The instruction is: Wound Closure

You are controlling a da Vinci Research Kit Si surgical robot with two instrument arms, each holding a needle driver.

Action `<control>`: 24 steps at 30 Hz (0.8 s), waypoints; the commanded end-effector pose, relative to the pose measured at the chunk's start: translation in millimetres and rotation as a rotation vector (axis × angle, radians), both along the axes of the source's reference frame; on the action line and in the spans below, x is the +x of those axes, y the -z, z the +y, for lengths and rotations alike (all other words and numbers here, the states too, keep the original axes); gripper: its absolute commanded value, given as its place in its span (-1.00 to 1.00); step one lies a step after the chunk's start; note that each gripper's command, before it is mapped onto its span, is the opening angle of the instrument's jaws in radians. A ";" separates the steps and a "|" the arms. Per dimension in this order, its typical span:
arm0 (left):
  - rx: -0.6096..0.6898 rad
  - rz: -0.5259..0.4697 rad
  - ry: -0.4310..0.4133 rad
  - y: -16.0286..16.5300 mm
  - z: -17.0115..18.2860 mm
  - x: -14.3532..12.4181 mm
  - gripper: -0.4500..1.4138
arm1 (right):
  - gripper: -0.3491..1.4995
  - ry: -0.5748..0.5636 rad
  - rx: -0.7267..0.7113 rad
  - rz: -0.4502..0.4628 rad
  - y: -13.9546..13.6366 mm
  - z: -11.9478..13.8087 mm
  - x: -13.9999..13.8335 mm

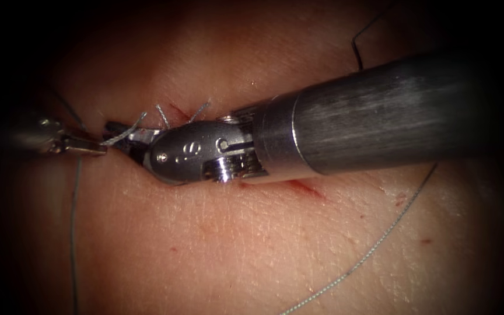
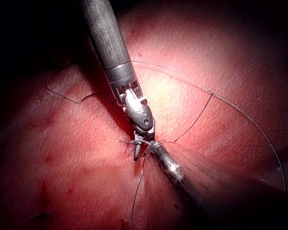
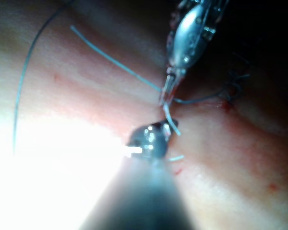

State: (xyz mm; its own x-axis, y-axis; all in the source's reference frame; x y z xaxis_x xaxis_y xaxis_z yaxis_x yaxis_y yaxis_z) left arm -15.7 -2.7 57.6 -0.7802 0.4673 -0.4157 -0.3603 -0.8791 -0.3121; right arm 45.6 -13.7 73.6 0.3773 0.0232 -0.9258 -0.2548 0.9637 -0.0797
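Observation:
My left tool (image 1: 101, 149) reaches in from the far left, its jaws shut on a short pale thread end (image 1: 125, 133) that sticks out from them. The right tool (image 1: 118, 139) lies across the cut from the right. Its dark jaws stand open around that same thread end, just beside the left tool's tip. In the left wrist view the right tool (image 2: 137, 149) and left tool (image 2: 156, 147) meet at the knot. The right wrist view shows the left tool (image 3: 165, 98) gripping thread above the right tool (image 3: 161, 132). Neither tool holds a needle.
Two short cut thread ends (image 1: 163, 114) stick up from the tissue (image 1: 234, 251) behind the right tool's wrist. A long thread (image 1: 380, 245) trails over the lower right; another strand (image 1: 74, 233) hangs down at the left. Small red fluid spots dot the tissue.

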 end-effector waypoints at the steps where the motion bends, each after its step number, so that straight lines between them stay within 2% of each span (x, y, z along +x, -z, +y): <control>1: 0.001 -0.002 -0.001 -0.6 -0.4 -0.5 -1.00 | 0.91 -0.005 0.007 -0.006 -0.1 -1.0 0.1; 2: 0.002 -0.005 0.000 -0.5 -0.4 -0.2 -1.00 | 0.96 -0.017 0.004 -0.018 0.2 -1.5 -0.4; 5: -0.001 -0.015 0.006 0.1 -0.7 0.8 -1.00 | 0.98 -0.011 0.006 -0.020 3.0 -5.3 -4.9; 10: -0.011 -0.012 0.003 -0.3 -2.1 1.7 -1.00 | 0.98 -0.030 0.015 -0.038 5.5 -7.7 -9.3; 14: -0.018 -0.015 -0.006 -1.0 -3.2 3.2 -1.00 | 0.98 -0.040 0.017 -0.048 6.1 -8.5 -11.5; 18: -0.013 -0.017 -0.008 -1.2 -3.6 4.2 -1.00 | 0.98 -0.045 0.016 -0.053 6.1 -8.7 -12.5; 19: 0.002 -0.076 0.020 -1.3 -4.2 4.8 -1.00 | 0.98 -0.050 0.016 -0.058 6.2 -8.9 -13.1; 24: 0.014 -0.050 0.003 -2.4 -6.5 6.1 -1.00 | 0.98 -0.050 0.016 -0.058 6.3 -9.1 -13.2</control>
